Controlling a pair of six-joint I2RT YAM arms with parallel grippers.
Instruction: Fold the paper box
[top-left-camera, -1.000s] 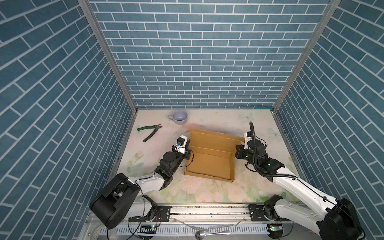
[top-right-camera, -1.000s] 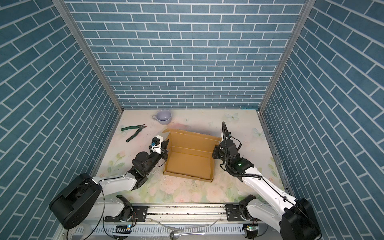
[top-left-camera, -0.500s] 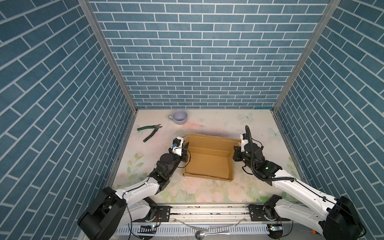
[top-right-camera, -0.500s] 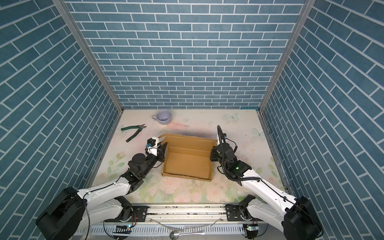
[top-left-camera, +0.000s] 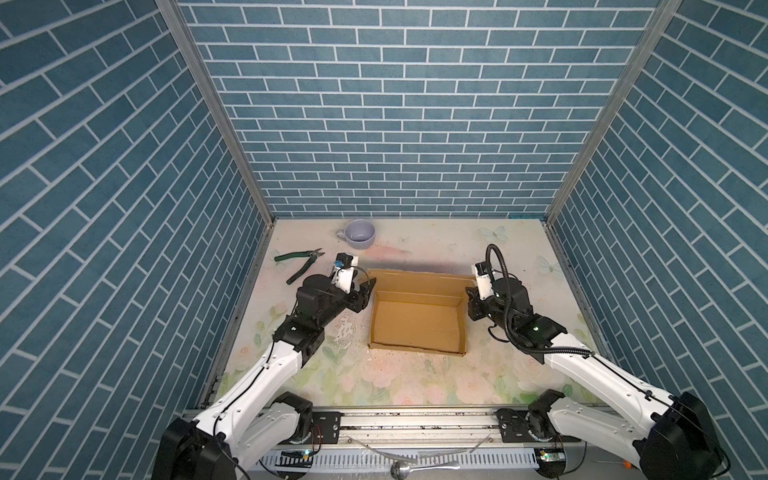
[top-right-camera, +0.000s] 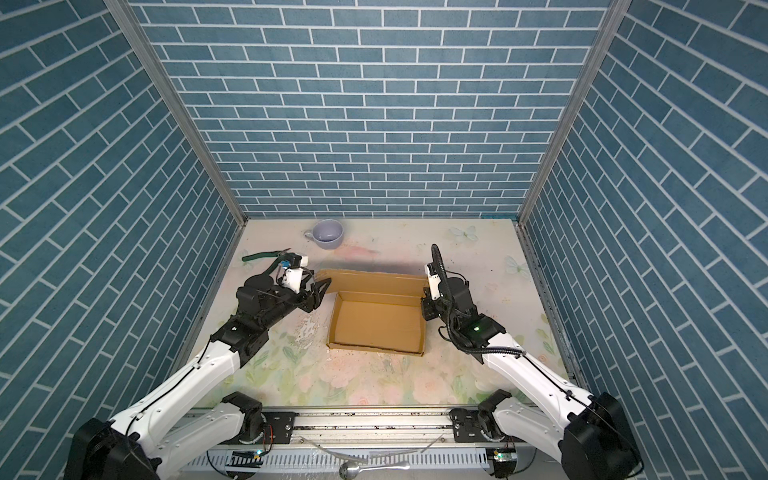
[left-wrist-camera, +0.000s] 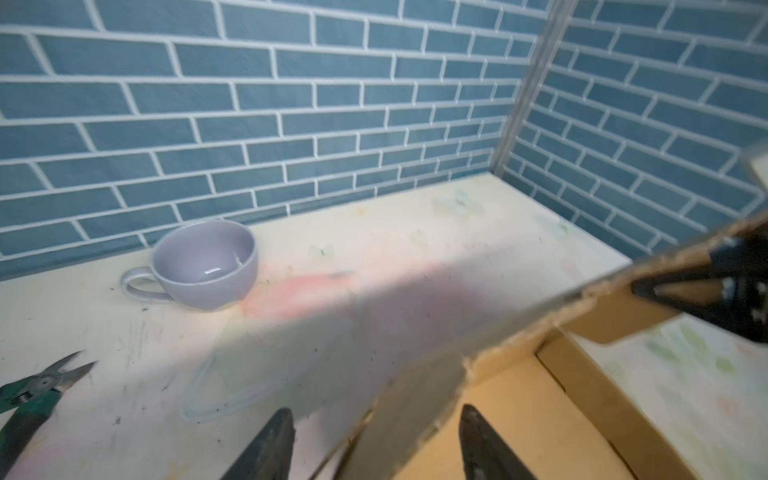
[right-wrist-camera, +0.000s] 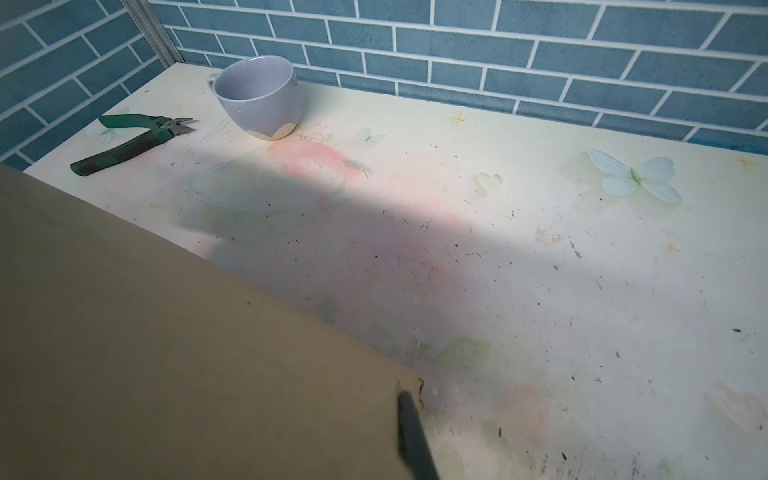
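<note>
The paper box (top-left-camera: 417, 328) is found at the middle of the table (top-left-camera: 415, 395), its walls already raised. The far lid (top-left-camera: 415, 282) is not yet closed. Its left edge is straddled by the spread left gripper (left-wrist-camera: 376, 411); its right corner is pinched by the right gripper (top-left-camera: 471, 296).

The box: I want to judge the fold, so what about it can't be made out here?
- Right wrist view: the box fills the near corner; only one of the right fingers shows, the other is behind cardboard.
- Left wrist view: the box edge between the left fingers is blurred and cut by the frame.
- Both top views: the right fingers are small and hard to make out; any print is too small.
- Far wall's outside: hidden by the box itself.
</note>
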